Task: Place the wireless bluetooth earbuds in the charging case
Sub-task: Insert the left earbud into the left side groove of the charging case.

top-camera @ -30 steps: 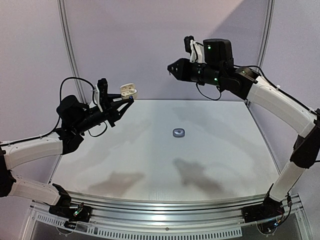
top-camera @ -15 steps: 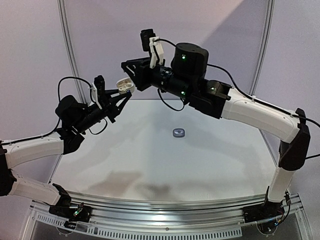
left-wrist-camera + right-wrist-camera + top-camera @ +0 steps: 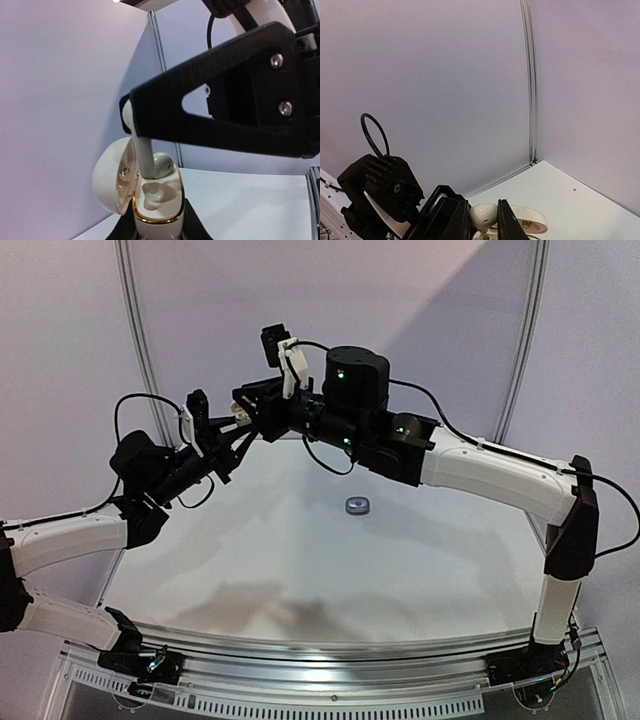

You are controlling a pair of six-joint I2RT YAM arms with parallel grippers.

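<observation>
My left gripper (image 3: 157, 229) is shut on a white charging case (image 3: 156, 207) with a gold rim, held in the air with its lid (image 3: 109, 180) swung open. My right gripper (image 3: 483, 221) is shut on a white earbud (image 3: 484, 214). It holds the earbud (image 3: 149, 159) directly over the case, with the stem reaching down into one slot. The other slot (image 3: 154, 194) shows empty. In the top view both grippers meet at the back left (image 3: 243, 420), where the case is mostly hidden behind the right gripper's fingers (image 3: 258, 405).
A small dark grey-purple case (image 3: 358, 505) lies on the white table (image 3: 300, 560) near its middle. Grey walls with metal rails (image 3: 135, 330) close in the back and sides. The left arm's wrist (image 3: 380, 192) sits close beside the right fingers.
The right arm has swung left from the back right, bringing the earbud onto the open case. The left gripper has lifted slightly with the case.
</observation>
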